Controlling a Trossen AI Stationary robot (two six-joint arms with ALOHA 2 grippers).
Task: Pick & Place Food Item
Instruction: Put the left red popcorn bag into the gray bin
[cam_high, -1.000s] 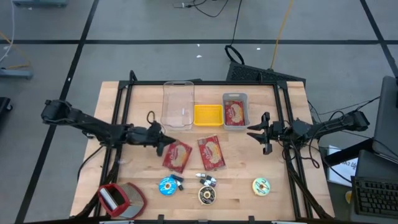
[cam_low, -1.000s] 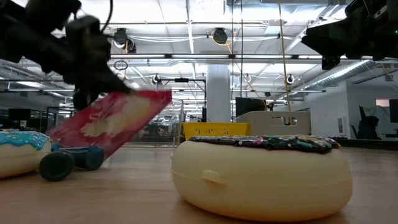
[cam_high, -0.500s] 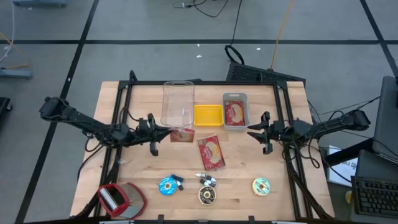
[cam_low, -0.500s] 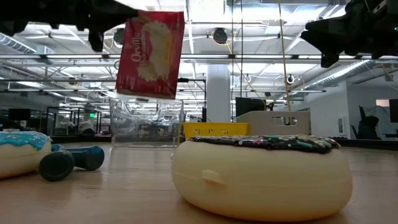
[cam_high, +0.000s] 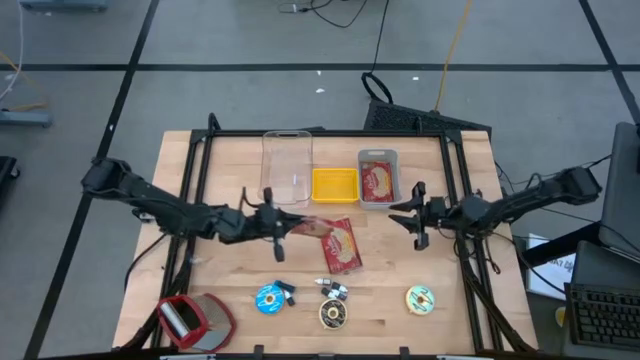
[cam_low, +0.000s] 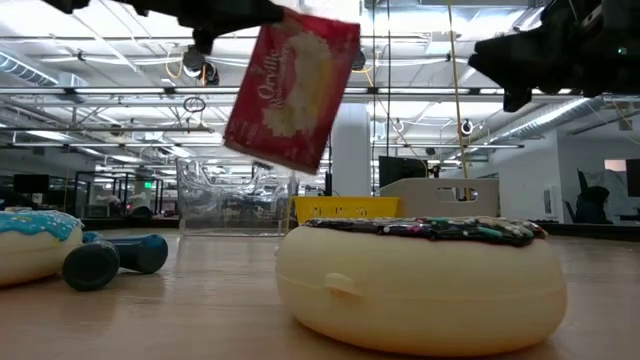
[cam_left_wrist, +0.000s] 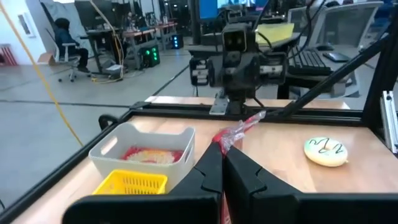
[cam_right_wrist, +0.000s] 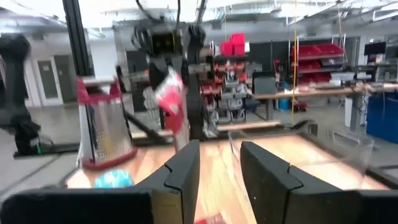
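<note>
My left gripper (cam_high: 283, 226) is shut on a red popcorn packet (cam_high: 306, 226), which hangs high above the table's middle in the low view (cam_low: 290, 90). A second red packet (cam_high: 340, 246) lies flat on the wood just right of it. A third lies in the grey bin (cam_high: 378, 162) at the back. My right gripper (cam_high: 413, 219) hovers open at the table's right, pointing toward the centre, nothing between its fingers (cam_right_wrist: 186, 171). My left gripper pinches the packet's crimped end edge (cam_left_wrist: 232, 134) between its two shut fingers (cam_left_wrist: 211, 168). The fingers lie level and come from the table's left. The packet is lifted clear of the table, standing on edge and tilted, most of it hanging below the fingers.
A clear tub (cam_high: 286, 168) and a yellow basket (cam_high: 334, 185) stand beside the grey bin at the back. Toy donuts, blue (cam_high: 270, 298), brown (cam_high: 333, 314) and yellow (cam_high: 419, 299), sit along the near side, with a red grater (cam_high: 195, 320) at the near left.
My left gripper has risen and gone toward the table's right, rolling its wrist as it went. The packet has come off the table, where it lay slanted, and now hangs on edge above the middle. My right gripper has moved a little toward the centre.
</note>
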